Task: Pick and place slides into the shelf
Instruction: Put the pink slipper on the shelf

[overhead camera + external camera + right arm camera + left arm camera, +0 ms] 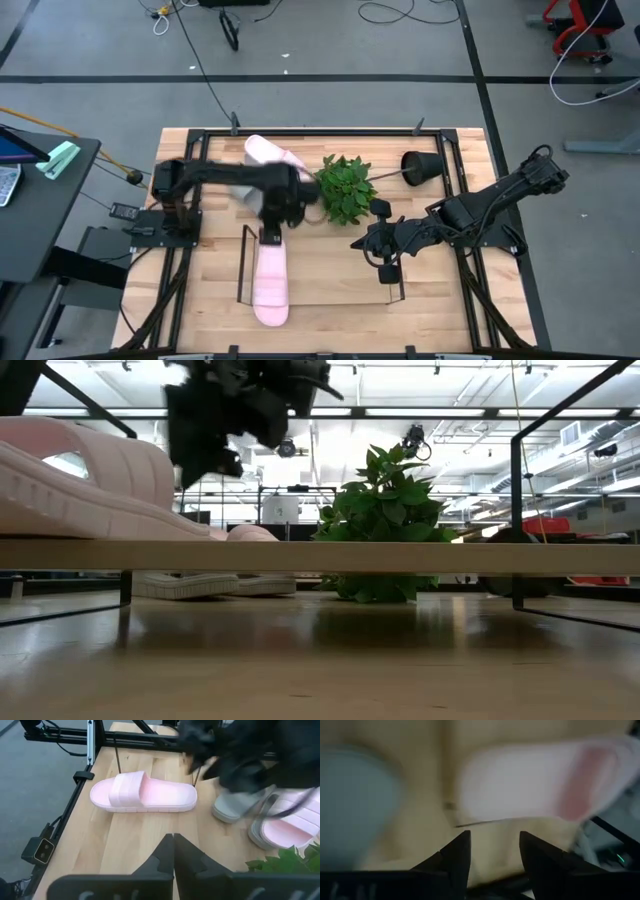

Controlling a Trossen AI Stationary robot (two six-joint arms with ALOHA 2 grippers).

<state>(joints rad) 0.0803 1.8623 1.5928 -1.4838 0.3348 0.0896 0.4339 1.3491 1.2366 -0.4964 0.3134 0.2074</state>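
Note:
One pale pink slide (270, 285) lies at the left end of the shelf (400, 285), its strap toward the near edge; it also shows in the right wrist view (145, 792) and the low view (80, 480). My left gripper (271, 232) hangs open just above that slide's far end (492, 852) and holds nothing. The second pink slide (270, 152) rests on top of a grey slide by the far edge. Another grey slide (235, 805) lies beside it, mostly under my left arm. My right gripper (173, 840) is shut and empty, right of the plant.
A green leafy plant (345, 188) stands mid-table between the arms, and a black pot (420, 165) lies on its side to the right. The shelf's right part (340, 275) holds no slide. The black frame (470, 270) edges the table.

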